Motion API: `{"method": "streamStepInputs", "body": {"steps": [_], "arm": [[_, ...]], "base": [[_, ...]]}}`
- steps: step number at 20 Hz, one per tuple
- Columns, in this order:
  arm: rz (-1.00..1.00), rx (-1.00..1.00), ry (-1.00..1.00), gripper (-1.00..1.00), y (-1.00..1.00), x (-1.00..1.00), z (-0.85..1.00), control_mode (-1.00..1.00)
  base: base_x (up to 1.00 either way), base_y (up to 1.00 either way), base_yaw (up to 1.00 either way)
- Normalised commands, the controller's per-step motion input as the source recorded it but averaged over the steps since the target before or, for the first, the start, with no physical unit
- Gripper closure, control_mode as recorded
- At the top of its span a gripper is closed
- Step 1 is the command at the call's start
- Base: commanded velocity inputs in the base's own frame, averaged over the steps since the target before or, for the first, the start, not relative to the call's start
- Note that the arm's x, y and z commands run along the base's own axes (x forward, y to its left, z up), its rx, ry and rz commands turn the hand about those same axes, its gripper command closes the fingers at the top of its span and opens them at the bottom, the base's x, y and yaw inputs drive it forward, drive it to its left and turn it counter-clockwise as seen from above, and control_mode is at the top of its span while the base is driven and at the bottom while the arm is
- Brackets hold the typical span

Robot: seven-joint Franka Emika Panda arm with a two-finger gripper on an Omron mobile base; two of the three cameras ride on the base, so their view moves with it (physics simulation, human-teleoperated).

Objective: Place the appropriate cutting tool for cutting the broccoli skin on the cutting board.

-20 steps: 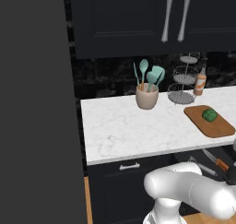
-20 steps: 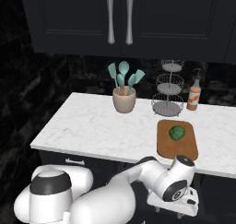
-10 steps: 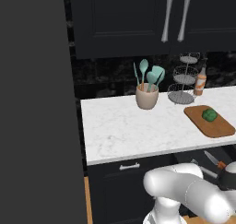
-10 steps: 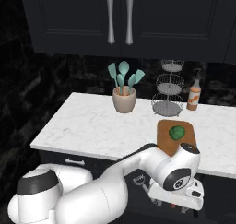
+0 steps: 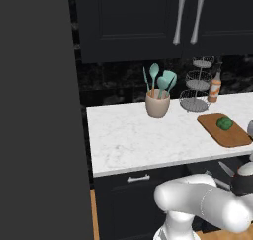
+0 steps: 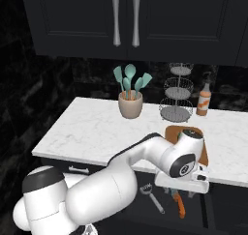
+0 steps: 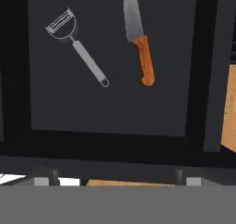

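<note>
The knife (image 7: 144, 61), with an orange handle and a slim grey blade, lies in an open dark drawer (image 7: 55, 108), blade pointing to the top of the hand view. My gripper (image 7: 115, 179) hangs above it, open, fingers spread wide with nothing between them. From the right base I see the knife (image 6: 181, 207) low in the drawer under my gripper (image 6: 186, 191). The brown cutting board (image 5: 232, 138) lies on the counter at the right with the green broccoli (image 5: 224, 123) on it. In the right base view my wrist covers most of the board (image 6: 170, 131) and hides the broccoli.
A grey metal peeler (image 7: 78, 48) lies left of the knife in the drawer. On the white marble counter (image 5: 138, 140) stand a crock of teal utensils (image 5: 157, 103), a tiered wire rack (image 5: 195, 91) and a sauce bottle (image 5: 214, 88). Dark cabinets hang above.
My hand has risen a little over the open drawer and now covers the broccoli in the right base view. Knife, peeler and board have stayed put.
</note>
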Motion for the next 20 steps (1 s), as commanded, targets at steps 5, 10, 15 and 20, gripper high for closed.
{"method": "streamStepInputs", "body": {"steps": [5,10,15,20], "arm": [[0.10,0.02,0.00,-1.00,-0.25,0.12,-0.43,-1.00],[0.10,0.02,0.00,-1.00,-0.05,0.08,-0.55,-1.00],[0.07,0.01,0.00,-1.00,0.02,0.43,-0.52,-1.00],[0.11,0.04,0.00,-1.00,-0.04,0.20,-0.52,-1.00]], "base": [[0.00,0.00,0.00],[0.00,0.00,0.00],[0.00,0.00,0.00],[0.00,0.00,0.00]]}}
